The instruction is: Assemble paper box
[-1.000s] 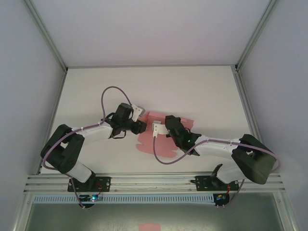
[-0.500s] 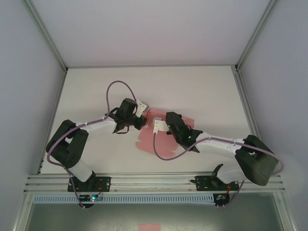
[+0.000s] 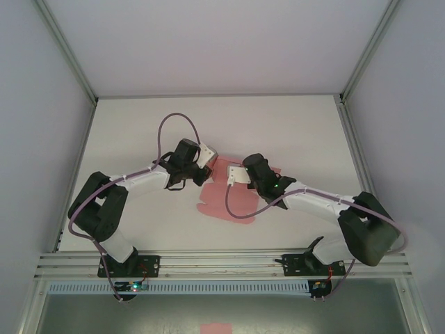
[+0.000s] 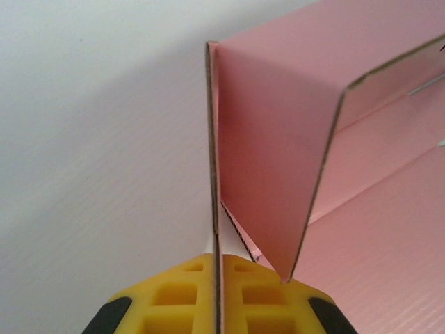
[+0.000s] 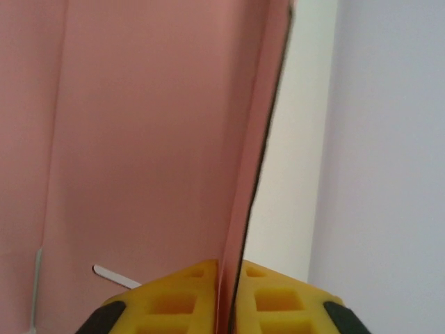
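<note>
The paper box (image 3: 224, 204) is a pink card sheet lying mid-table with some flaps raised. My left gripper (image 3: 206, 165) is at its far left corner. In the left wrist view that gripper (image 4: 217, 268) has its yellow pads shut on the thin edge of an upright flap of the paper box (image 4: 278, 132), and a second flap stands folded to the right. My right gripper (image 3: 237, 175) is over the sheet's far middle. Seen from the right wrist, this gripper (image 5: 233, 275) is shut on another raised flap of the paper box (image 5: 139, 139).
The white table (image 3: 292, 132) is enclosed by pale walls on three sides. An aluminium rail (image 3: 222, 263) runs along the near edge by the arm bases. A small pink rectangle (image 3: 214, 328) lies below the rail. Purple cables (image 3: 240, 212) loop over the sheet.
The left gripper moved slightly toward the far side at the sheet's corner and shut on a flap. The right gripper shifted toward the far side, gripping its flap.
</note>
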{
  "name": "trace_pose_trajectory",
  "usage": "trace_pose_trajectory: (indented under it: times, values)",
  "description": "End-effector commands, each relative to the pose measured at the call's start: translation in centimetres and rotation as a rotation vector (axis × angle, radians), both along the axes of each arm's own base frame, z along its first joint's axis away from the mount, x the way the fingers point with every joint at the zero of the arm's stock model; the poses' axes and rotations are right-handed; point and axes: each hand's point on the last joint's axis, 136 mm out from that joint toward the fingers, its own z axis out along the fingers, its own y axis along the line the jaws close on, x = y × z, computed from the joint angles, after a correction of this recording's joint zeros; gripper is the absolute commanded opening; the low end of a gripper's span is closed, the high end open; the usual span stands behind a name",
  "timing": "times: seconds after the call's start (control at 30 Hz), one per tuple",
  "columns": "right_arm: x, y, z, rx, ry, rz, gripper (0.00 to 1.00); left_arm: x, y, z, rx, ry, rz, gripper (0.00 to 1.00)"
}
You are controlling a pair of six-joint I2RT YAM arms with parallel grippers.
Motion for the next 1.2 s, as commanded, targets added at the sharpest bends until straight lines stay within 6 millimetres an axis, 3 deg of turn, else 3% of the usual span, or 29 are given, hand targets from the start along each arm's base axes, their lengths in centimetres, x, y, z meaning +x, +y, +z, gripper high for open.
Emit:
trace_pose_trajectory:
  times: [0.0, 0.2, 0.53, 0.67, 0.83, 1.0, 1.1, 1.17]
  values:
    - [-0.1, 1.7, -0.3, -0.017, -0.009, 0.080, 0.04, 1.4, -0.8, 1.5, -0.001, -0.057, -0.026, 0.00]
    - [0.0, 1.1, -0.5, -0.134, -0.106, 0.099, 0.00, 2.5, -0.1, 2.0, -0.033, -0.031, 0.051, 0.00]
    - [-0.9, 1.5, -0.6, -0.138, -0.130, 0.084, 0.00, 6.3, 3.9, -0.3, -0.011, 0.127, 0.570, 0.00]
    - [-1.1, 1.5, -0.6, -0.148, -0.126, 0.091, 0.00, 6.2, 3.1, -1.1, 0.014, 0.137, 0.560, 0.00]
    - [-1.1, 1.2, -1.0, -0.168, -0.137, 0.106, 0.00, 4.6, 1.6, -0.5, -0.069, 0.150, 0.454, 0.01]
    - [-0.8, 0.1, -1.5, -0.212, -0.169, 0.119, 0.00, 2.7, 1.5, 1.9, -0.119, 0.125, 0.385, 0.21]
    - [-0.1, 0.1, -0.8, -0.174, -0.216, 0.109, 0.00, 1.8, 1.9, 3.6, -0.132, 0.102, 0.376, 0.27]
    - [0.2, 0.1, -0.5, -0.163, -0.237, 0.105, 0.00, 1.3, 2.6, 4.6, -0.121, 0.078, 0.379, 0.40]
